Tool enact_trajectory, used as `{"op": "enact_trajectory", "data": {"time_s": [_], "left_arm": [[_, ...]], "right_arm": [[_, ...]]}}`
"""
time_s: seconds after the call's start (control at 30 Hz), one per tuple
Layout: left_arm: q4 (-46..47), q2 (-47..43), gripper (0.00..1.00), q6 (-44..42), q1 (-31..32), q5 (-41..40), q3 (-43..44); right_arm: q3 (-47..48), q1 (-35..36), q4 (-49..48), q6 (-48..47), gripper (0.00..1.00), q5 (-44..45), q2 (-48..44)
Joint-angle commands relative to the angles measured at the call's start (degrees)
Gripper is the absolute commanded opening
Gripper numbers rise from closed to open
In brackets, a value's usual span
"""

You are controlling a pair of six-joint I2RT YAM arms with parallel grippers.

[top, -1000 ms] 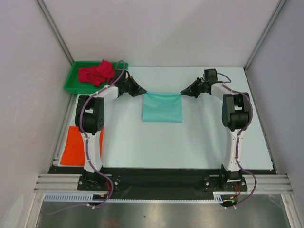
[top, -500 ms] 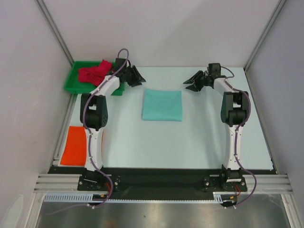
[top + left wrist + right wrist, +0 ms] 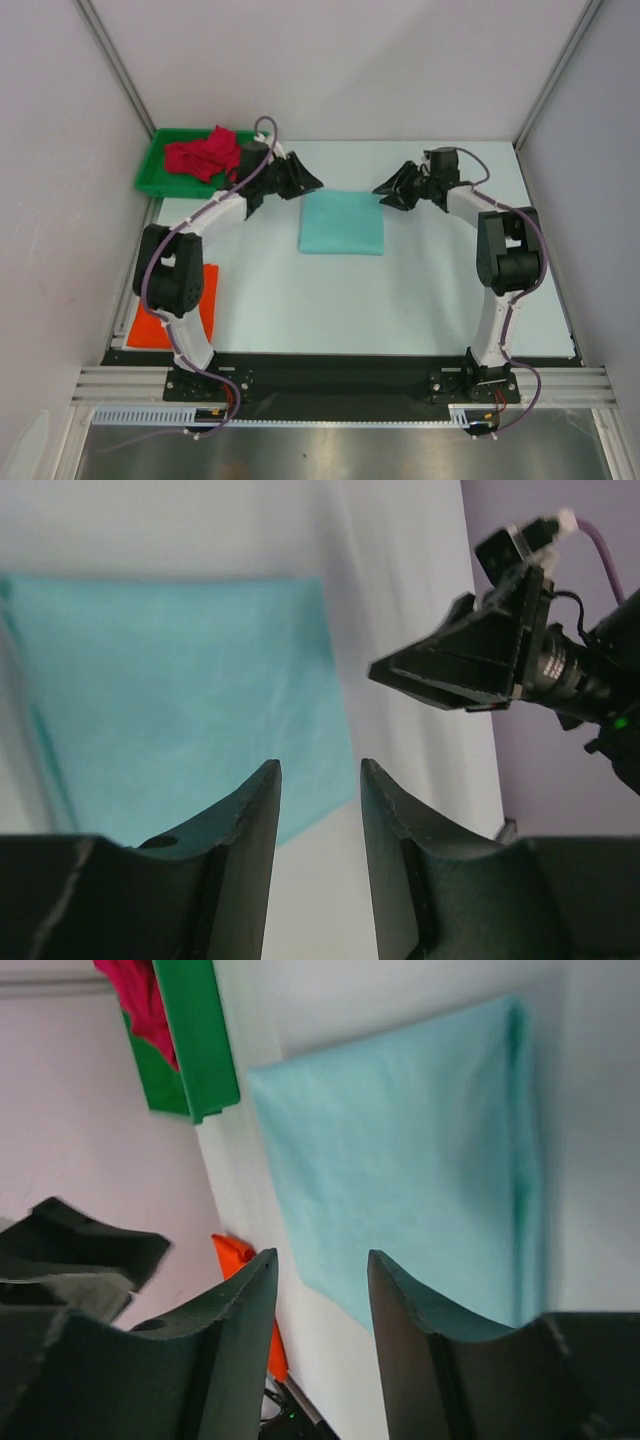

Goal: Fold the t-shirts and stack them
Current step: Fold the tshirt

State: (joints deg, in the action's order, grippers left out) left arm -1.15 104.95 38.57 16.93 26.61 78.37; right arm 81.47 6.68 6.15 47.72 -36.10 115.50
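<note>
a mint shirt [image 3: 341, 222] lies folded into a flat, smooth rectangle on the far middle of the table [image 3: 400, 300]. only the top view takes in the whole layout. a red shirt [image 3: 203, 155] sits crumpled in the green tray [image 3: 150, 172] at the far left corner. an orange shirt [image 3: 168, 312] lies flat at the near left edge, partly hidden by the left arm [image 3: 175, 280].

the left gripper [image 3: 310, 183] sits just off the mint shirt's far left corner, and the right gripper [image 3: 385, 190] just off its far right corner. neither holds any cloth.

the wrist views add what the top view cannot. both sets of jaws stand spread, with nothing between them. the right wrist view shows the mint shirt's layered edge down one side, and the left wrist view catches the right gripper pointing in across the cloth.
</note>
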Motion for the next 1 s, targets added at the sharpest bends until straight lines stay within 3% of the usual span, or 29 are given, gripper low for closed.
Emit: {"op": "enact_trajectory", "data": {"time_s": [0.0, 0.13, 0.2, 0.3, 0.73, 0.97], "left_arm": [[18.6, 2.1, 0.42, 9.1, 2.3, 6.0, -8.0], [33.3, 8.2, 0.41, 14.1, 2.1, 6.3, -10.7], [39.2, 12.7, 0.40, 16.4, 1.3, 6.9, -10.1], [42.3, 17.2, 0.39, 18.6, 0.3, 7.0, -6.8], [28.4, 31.6, 0.39, 17.2, -4.0, 2.6, 8.6], [21.7, 37.8, 0.39, 15.4, -4.7, 4.5, 16.6]], "right_arm": [[-7.5, 3.4, -24.6, 12.4, 0.46, -1.7, -0.2], [-6.0, 5.7, -35.9, 18.2, 0.26, -2.7, 7.4], [-5.0, 6.2, -38.7, 20.2, 0.20, -2.1, 11.7], [-2.9, 6.0, -42.1, 21.9, 0.20, -0.3, 15.4], [6.9, 1.4, -34.3, 20.6, 0.21, 1.6, 25.5], [11.7, -1.0, -28.0, 19.4, 0.22, 3.3, 28.7]]}}
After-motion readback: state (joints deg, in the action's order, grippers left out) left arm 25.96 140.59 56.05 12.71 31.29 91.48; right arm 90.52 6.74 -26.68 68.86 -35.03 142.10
